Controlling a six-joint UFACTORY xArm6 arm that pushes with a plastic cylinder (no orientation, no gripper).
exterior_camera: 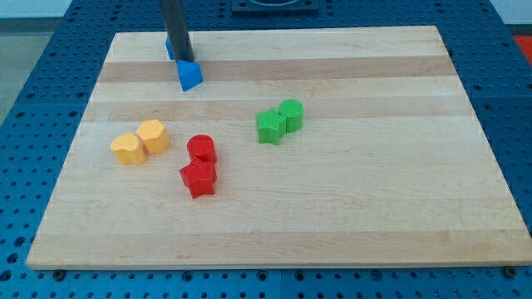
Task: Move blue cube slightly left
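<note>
My tip is at the view's top left of the wooden board. A blue block shows only as a sliver at the rod's left edge; the rod hides most of it, so its shape is unclear. A second blue block, wedge-like, lies just below and right of my tip, touching or nearly touching it.
Two yellow blocks sit side by side at the left. A red cylinder and a red star-like block sit in the middle. A green star-like block and a green cylinder sit right of centre.
</note>
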